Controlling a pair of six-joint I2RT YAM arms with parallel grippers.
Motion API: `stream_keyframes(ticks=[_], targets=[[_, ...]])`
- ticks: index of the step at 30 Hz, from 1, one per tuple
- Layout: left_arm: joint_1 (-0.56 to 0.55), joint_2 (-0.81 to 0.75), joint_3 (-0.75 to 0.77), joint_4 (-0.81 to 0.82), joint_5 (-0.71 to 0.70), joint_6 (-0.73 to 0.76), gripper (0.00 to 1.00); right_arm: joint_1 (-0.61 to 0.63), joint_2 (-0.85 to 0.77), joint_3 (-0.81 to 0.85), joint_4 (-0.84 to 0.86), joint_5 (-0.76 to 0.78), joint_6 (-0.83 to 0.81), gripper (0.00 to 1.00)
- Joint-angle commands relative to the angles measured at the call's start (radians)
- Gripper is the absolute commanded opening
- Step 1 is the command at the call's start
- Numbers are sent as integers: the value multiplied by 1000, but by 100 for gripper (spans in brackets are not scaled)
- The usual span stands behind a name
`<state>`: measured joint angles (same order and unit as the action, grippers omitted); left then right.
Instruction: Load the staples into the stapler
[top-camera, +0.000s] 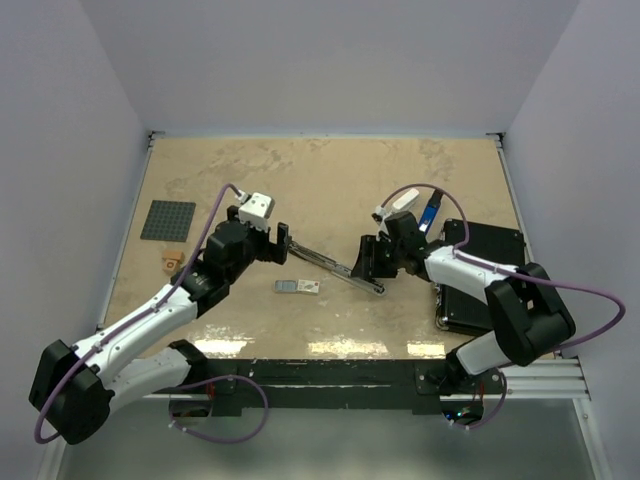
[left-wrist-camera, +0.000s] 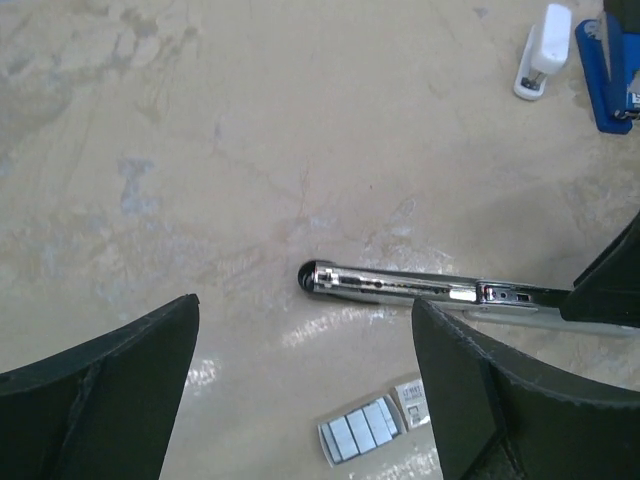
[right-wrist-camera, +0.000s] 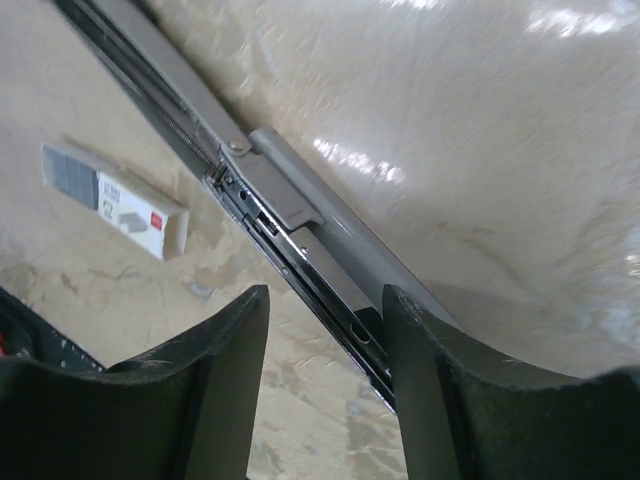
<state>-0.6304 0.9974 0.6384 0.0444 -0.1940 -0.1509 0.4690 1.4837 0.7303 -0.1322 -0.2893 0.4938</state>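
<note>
The stapler (top-camera: 335, 266) lies opened out flat on the table, a long chrome and grey bar running diagonally between the two arms. My left gripper (top-camera: 283, 243) hangs open over its left end; in the left wrist view the fingers (left-wrist-camera: 120, 370) stand wide apart with the stapler's rounded tip (left-wrist-camera: 318, 276) just beyond them. My right gripper (right-wrist-camera: 326, 292) straddles the stapler's other end (right-wrist-camera: 300, 230) with its jaws apart, the bar close to the right finger. The staples (top-camera: 298, 288) lie just in front of the stapler: a whitish box (right-wrist-camera: 140, 222) and a grey tray (left-wrist-camera: 360, 428).
A black tray (top-camera: 490, 280) sits at the right under my right arm. A dark grey studded plate (top-camera: 168, 220) and a small orange piece (top-camera: 172, 262) lie at the left. A white stapler (left-wrist-camera: 540, 50) and a blue stapler (left-wrist-camera: 610, 70) stand farther back.
</note>
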Motion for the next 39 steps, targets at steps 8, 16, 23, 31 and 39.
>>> stream_keyframes(ticks=[8, 16, 23, 31, 39], targets=[[5, 15, -33, -135, -21, -274, 92, 184, -66, -46, 77, -33, 205, 50], [1, 55, 9, -252, 14, -329, 91, 315, -13, 1, 120, -44, 265, 50], [1, 53, 23, -281, 15, -348, 91, 332, -17, 111, -12, 141, 188, 51], [1, -9, 35, -325, -79, -391, 91, 345, 110, 320, -133, 306, 54, 57], [3, -123, 29, -382, -183, -423, 92, 399, 282, 472, -171, 397, 9, 66]])
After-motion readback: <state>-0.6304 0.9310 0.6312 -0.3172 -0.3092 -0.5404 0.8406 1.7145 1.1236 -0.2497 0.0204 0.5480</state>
